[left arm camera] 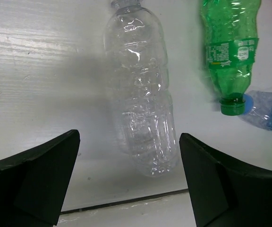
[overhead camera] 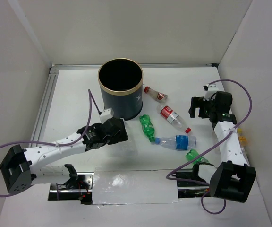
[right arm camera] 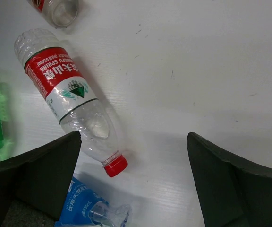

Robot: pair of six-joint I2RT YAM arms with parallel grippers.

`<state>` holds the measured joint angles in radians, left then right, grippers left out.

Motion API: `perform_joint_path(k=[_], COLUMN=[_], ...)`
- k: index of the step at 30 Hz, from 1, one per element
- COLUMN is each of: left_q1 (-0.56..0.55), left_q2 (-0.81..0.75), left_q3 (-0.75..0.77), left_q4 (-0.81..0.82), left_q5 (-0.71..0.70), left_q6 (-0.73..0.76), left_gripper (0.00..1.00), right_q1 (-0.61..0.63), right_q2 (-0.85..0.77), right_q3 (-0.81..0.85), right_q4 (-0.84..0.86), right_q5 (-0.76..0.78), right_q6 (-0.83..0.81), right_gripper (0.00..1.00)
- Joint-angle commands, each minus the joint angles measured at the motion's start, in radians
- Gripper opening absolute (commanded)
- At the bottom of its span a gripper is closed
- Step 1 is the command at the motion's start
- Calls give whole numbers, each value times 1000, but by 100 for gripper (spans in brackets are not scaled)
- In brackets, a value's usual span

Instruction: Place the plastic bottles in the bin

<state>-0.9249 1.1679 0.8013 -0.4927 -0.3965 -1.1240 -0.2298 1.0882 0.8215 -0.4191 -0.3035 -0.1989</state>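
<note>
The dark navy bin [overhead camera: 120, 87] with a gold rim stands at the back centre. My left gripper [overhead camera: 123, 133] is open and empty, just in front of the bin. In the left wrist view its jaws [left arm camera: 129, 142] frame the base of a clear unlabelled bottle [left arm camera: 143, 104] lying on the table. A green bottle [overhead camera: 147, 127] lies to its right, also in the left wrist view [left arm camera: 230, 52]. A blue-label bottle [overhead camera: 177, 142] and a red-label bottle [overhead camera: 174, 117] lie mid-table. My right gripper [overhead camera: 196, 109] is open and empty above the table, right of the red-label bottle [right arm camera: 65, 94].
A small red-label bottle [overhead camera: 156, 93] lies right of the bin. Another green bottle [overhead camera: 195, 156] lies by the right arm's base, and something yellow [overhead camera: 242, 139] shows behind that arm. White walls enclose the table, and a metal rail [overhead camera: 44, 106] runs along the left side.
</note>
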Motion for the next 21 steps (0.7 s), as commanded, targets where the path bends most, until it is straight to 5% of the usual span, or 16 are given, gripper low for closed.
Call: perform_joint_path(k=[1, 10, 15, 18, 20, 21], left_q1=[-5, 8, 28, 50, 63, 63], left_q2=[55, 173, 228, 275, 347, 375], left_q3=[9, -19, -51, -51, -51, -41], left_q4=[58, 167, 241, 305, 341, 341], left_q5=[-18, -18, 24, 39, 64, 64], left_q6=[35, 64, 90, 108, 119, 130], left_gripper=[100, 100, 100, 98, 95, 84], right_q1=[-12, -57, -57, -57, -57, -57], right_q2=[-51, -51, -40, -31, -31, -22], right_q3=[-4, -39, -50, -50, -50, -50], right_q4=[34, -41, -30, -30, -30, -30], right_q5=[-2, -252, -262, -272, -282, -283], right_q6=[10, -180, -180, -180, -180, -180], right_gripper=[100, 100, 83, 82, 82, 82])
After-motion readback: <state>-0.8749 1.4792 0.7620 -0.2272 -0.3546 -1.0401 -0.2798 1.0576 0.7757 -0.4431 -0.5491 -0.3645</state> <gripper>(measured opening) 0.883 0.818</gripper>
